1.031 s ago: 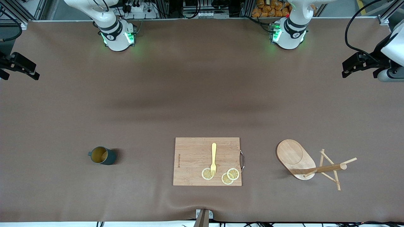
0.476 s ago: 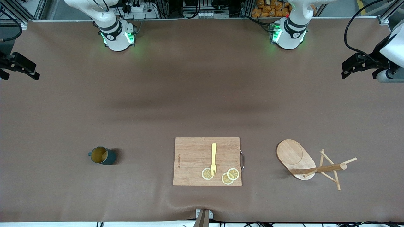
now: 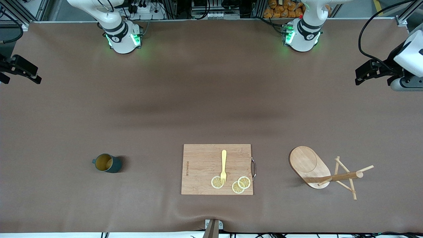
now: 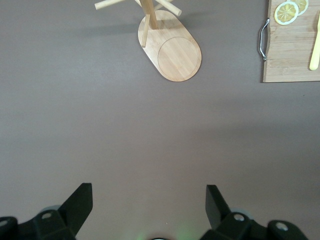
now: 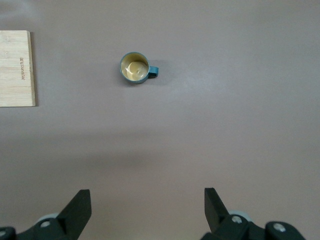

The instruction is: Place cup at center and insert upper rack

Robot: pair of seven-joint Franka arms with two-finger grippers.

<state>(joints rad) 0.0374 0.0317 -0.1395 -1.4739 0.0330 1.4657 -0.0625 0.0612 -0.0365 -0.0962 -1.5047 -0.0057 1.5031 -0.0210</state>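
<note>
Since 1 s ago only the left end effector [image 3: 363, 73] shifted slightly, over bare desk [image 3: 211, 99] at left arm's end; fingers wide, nothing held. Right end effector [image 3: 31, 76] waits over right arm's end, wide, empty. Cup [image 3: 107, 163]: small teal cyl., tan inside, upright, twd right arm's end. Upper rack [image 3: 325, 173]: light wood, oval base, round post, thin pegs, beside cutting board [image 3: 217, 169] w/ yellow fork [image 3: 223, 166], lemon slices [image 3: 238, 184].

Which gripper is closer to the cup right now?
Right. The right gripper hangs at the right arm's end of the table, as does the cup. The left gripper is at the left arm's end, over bare cover.
</note>
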